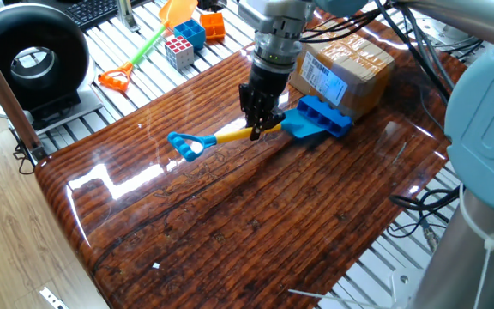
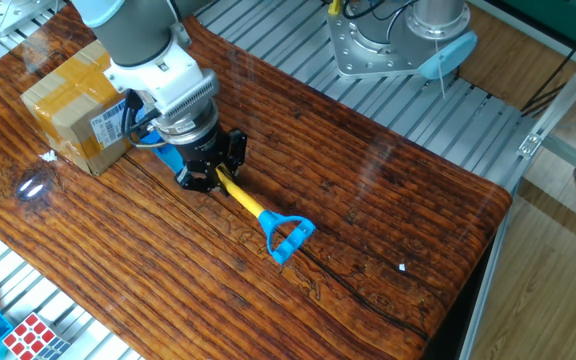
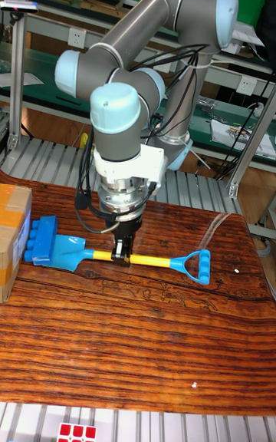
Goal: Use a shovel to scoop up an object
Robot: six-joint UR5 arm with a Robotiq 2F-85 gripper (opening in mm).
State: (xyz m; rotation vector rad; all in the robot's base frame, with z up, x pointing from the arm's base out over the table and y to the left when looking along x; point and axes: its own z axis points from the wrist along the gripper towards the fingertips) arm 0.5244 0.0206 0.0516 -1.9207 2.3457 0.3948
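The shovel (image 1: 230, 134) lies low over the wooden table (image 1: 230, 223), with a light blue blade (image 3: 67, 250), a yellow shaft (image 3: 157, 261) and a blue D-handle (image 2: 290, 238). My gripper (image 1: 260, 129) points down and is shut on the yellow shaft close to the blade; in the tall fixed view the gripper (image 3: 123, 256) grips it mid-shaft. The object, a dark blue studded block (image 1: 324, 114), sits at the blade's front edge, touching it. In the other fixed view my gripper (image 2: 206, 178) hides most of the blade and block.
A brown cardboard box (image 1: 346, 69) stands right behind the block. Off the wooden top, on the slatted surface, lie an orange-and-green toy shovel (image 1: 144, 47), a puzzle cube (image 1: 179, 53) and small blue and orange bins (image 1: 202, 29). A black round device (image 1: 33, 56) sits at the far left.
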